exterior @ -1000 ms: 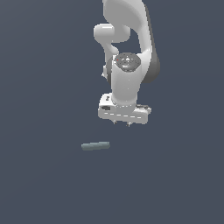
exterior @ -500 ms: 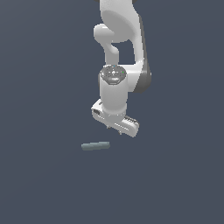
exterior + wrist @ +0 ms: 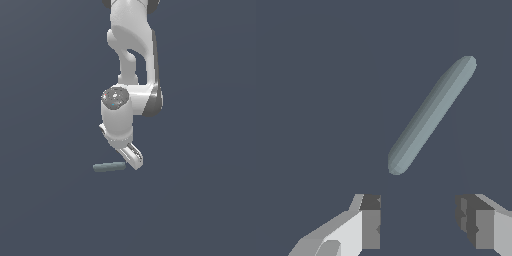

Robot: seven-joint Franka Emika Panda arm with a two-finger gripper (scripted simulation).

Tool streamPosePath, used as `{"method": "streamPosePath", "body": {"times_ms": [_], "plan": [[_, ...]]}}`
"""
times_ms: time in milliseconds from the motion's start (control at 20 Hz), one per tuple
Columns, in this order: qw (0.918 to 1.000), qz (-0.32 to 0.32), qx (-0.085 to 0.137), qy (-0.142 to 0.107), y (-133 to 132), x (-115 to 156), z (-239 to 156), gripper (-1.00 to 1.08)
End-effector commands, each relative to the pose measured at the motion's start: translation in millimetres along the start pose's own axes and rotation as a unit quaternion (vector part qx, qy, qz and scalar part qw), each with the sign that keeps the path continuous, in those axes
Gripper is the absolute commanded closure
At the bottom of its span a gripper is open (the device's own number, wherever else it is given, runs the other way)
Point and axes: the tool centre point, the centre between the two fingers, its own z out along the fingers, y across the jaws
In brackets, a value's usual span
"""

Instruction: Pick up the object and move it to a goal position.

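In the exterior view, the grey-green bar [image 3: 109, 167] lies flat on the dark grey surface [image 3: 45, 200], with its long axis running nearly across the picture. Its end toward the exterior view's right sits just beside the lower tip of the tool [image 3: 134, 161], and the view does not settle whether the two touch. The white arm [image 3: 131, 55] descends from the top edge of the picture, bends at a rounded joint, and carries the tool at a tilt, angled down toward the exterior view's right.

In the wrist view, the bar [image 3: 432, 115] lies diagonally on the surface [image 3: 316, 90], fully exposed, with both rounded ends visible. The tool [image 3: 418, 220] has its fingers spread apart, with a clear gap of bare surface between them. One finger [image 3: 371, 227] and the other finger [image 3: 476, 227] each show a dark inner pad on a pale body. The bar is outside that gap; its nearer end is close to the fingertips but apart from them. The tool holds nothing.
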Motion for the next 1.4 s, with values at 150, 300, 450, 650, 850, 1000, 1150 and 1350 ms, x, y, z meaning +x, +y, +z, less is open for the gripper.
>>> {"method": "streamPosePath", "body": {"times_ms": [150,300,450,650,850,1000,1150,1350], "plan": [[0.9953,0.096,0.003,0.004,9,20,15,-0.2],[0.9894,0.145,0.004,0.007,13,30,22,-0.2],[0.9827,0.185,0.005,0.01,18,38,28,-0.2],[0.9741,0.226,0.007,0.012,22,46,35,-0.2],[0.9674,0.253,0.008,0.014,25,52,39,-0.2],[0.9644,0.264,0.008,0.015,27,54,41,-0.2],[0.9633,0.268,0.008,0.016,27,55,41,-0.2],[0.9639,0.266,0.008,0.015,27,55,44,-0.2]]}}
